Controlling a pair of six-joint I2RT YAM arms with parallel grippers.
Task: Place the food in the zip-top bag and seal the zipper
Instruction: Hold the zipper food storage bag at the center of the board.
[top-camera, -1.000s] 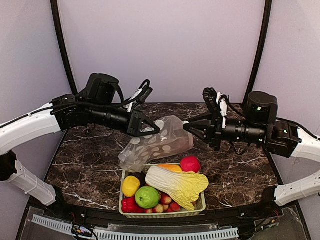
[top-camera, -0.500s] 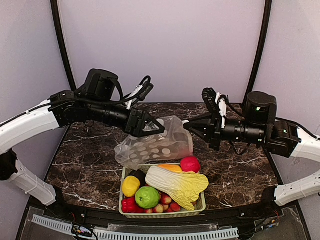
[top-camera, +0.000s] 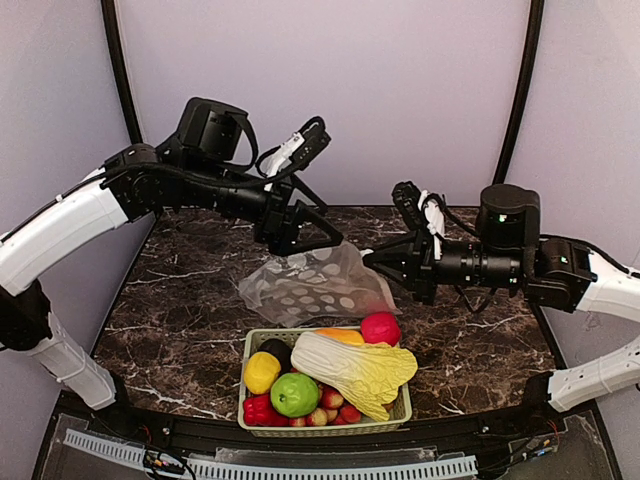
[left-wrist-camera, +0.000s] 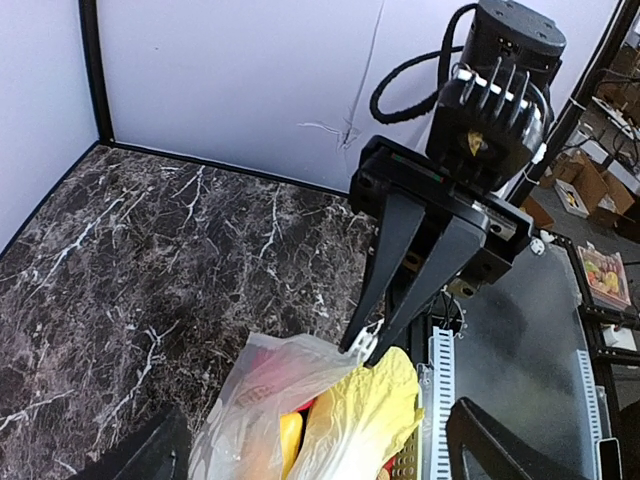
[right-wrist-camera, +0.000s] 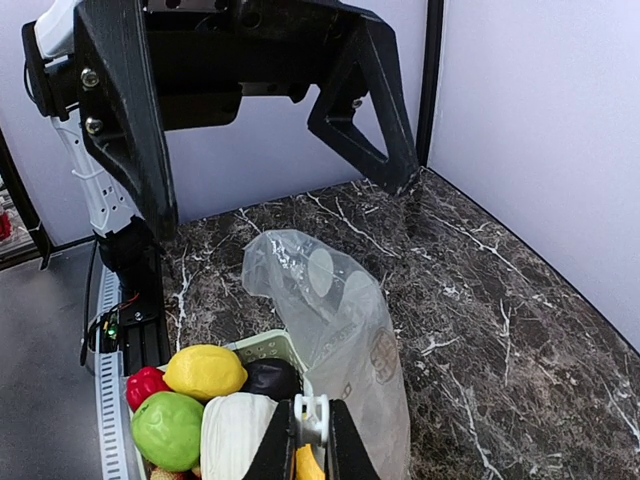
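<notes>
Limp, light, slippery zip-top bag (top-camera: 315, 290); right gripper (top-camera: 372, 259) pinches its edge; left gripper (top-camera: 312, 244) wide, empty; opposite rim likely best hold.

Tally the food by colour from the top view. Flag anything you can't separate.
lemon, yellow: 1
apple, green: 1
pepper, red: 1
round fruit, magenta: 1
cabbage, pale yellow-green: 1
orange piece, mostly hidden: 1
dark piece: 1
small reddish fruits: clustered, not countable
Total: 7 separable, all in the basket; the zip-top bag looks empty.
</notes>
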